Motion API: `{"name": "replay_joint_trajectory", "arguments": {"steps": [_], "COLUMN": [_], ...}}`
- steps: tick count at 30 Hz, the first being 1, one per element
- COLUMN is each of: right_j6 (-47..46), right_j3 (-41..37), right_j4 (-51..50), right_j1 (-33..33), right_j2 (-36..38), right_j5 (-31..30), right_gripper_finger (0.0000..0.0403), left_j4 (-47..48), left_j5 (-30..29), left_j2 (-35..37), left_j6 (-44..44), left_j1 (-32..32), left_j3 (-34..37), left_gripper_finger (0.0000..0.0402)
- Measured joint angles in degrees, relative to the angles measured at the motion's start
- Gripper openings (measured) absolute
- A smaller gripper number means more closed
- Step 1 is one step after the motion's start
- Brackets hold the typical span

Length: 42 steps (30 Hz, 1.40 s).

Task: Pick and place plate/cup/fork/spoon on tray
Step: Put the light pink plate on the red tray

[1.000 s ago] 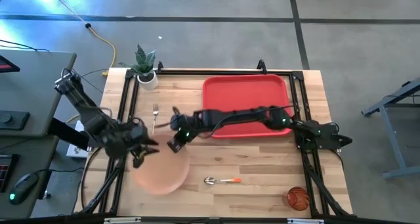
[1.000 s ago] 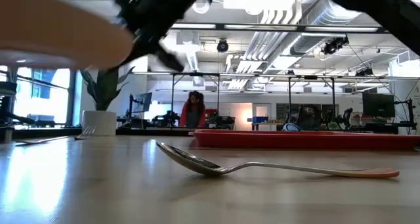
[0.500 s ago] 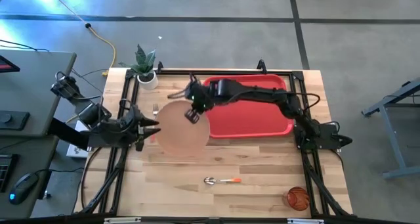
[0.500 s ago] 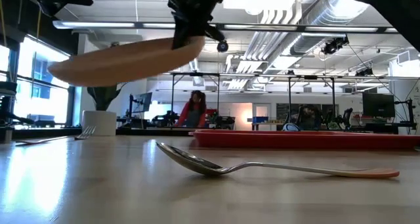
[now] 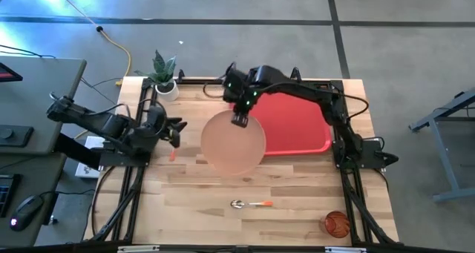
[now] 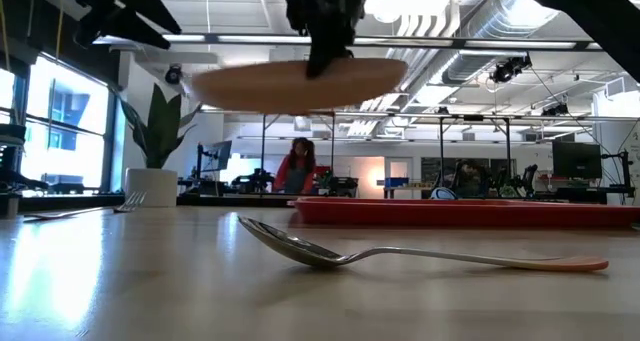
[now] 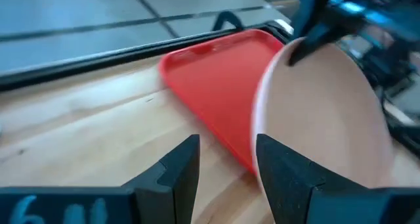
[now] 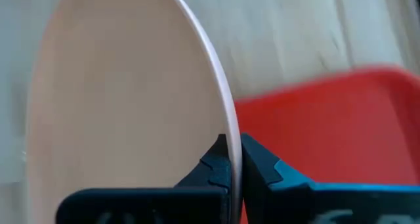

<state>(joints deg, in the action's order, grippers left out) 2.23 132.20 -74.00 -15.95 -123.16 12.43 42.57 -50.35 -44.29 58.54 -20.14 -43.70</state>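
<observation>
The peach-pink plate [image 5: 234, 143] is in the air beside the red tray's [image 5: 297, 123] left edge, held by my right gripper [image 5: 240, 119]. In the low view the plate [image 6: 300, 81] hangs about level, high above the table. My left gripper [image 5: 175, 131] is open and empty, left of the plate and above the fork, whose orange handle [image 5: 172, 155] shows on the table. The spoon [image 5: 249, 204] lies on the table near the front. The red-orange cup [image 5: 335, 223] stands at the front right corner. My right gripper pinches the plate's rim [image 8: 228, 129] between its two fingers, at the plate's far edge [image 5: 237, 116]. The fingers come from the far side, slanting down. The plate is lifted clear of the table and is about level.
A white pot with a green plant [image 5: 165, 79] stands at the far left corner. Black frame rails [image 5: 145, 112] run along the table's left, far and right sides. A person [image 6: 296, 166] shows far off in the room behind.
My right gripper has carried the plate from the near left of the table up and toward the far right, up to the tray's left edge; the plate has gone from tilted to about level. My left gripper has come away from the plate and gone toward the far edge.
</observation>
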Motion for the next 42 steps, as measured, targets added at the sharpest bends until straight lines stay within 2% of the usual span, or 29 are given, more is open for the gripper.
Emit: {"name": "replay_joint_trajectory", "arguments": {"steps": [5, 10, 13, 17, 22, 28, 32, 35, 38, 40, 42], "right_j6": [5.1, 8.0, 11.3, 11.1, 7.2, -0.7, -5.7, -8.7, -9.2, -12.2, -17.1], "right_j3": [0.0, 0.0, 0.0, 0.0, 0.0, 0.0, 0.0, 0.0, -1.1, -6.9, -17.5], "right_j4": [0.8, -0.6, -4.5, -4.2, 3.2, 15.0, 23.8, 25.1, 25.3, 30.3, 39.7], "right_j1": [-5.0, -12.3, -15.6, -19.9, -26.5, -32.3, -31.4, -28.8, -26.1, -24.5, -23.2], "right_j2": [1.5, 1.8, 1.8, 1.8, 1.8, 2.2, 2.7, 2.7, 2.9, 4.1, 6.5], "right_j5": [8.5, 18.0, 19.0, 18.5, 17.7, 16.1, 13.7, 9.8, 5.7, 2.3, 0.3], "right_gripper_finger": [0.0000, 0.0000, 0.0000, 0.0000, 0.0000, 0.0000, 0.0000, 0.0000, 0.0000, 0.0000, 0.0000], "left_j4": [-1.2, -6.2, -11.2, -19.6, -27.9, -29.8, -27.1, -24.5, -23.4, -23.4, -23.5], "left_j5": [0.3, -0.5, -1.6, -2.6, -2.6, -1.4, -1.4, -1.2, 0.5, 4.7, 9.3], "left_j2": [-6.0, -13.4, -18.1, -24.1, -29.6, -31.4, -31.5, -31.5, -31.4, -30.7, -29.6], "left_j6": [7.1, 11.5, 13.5, 16.0, 18.4, 18.2, 16.3, 15.2, 8.6, 3.3, -1.8], "left_j1": [2.6, 2.7, 2.7, 2.7, 3.3, 3.4, 4.4, 6.6, 10.1, 13.0, 15.4], "left_j3": [0.0, 0.0, 0.0, 0.0, 0.0, 0.0, 0.0, 0.0, 0.0, 0.0, 0.0], "left_gripper_finger": [0.0140, 0.0140, 0.0140, 0.0140, 0.0140, 0.0140, 0.0140, 0.0140, 0.0140, 0.0140, 0.0140]}}
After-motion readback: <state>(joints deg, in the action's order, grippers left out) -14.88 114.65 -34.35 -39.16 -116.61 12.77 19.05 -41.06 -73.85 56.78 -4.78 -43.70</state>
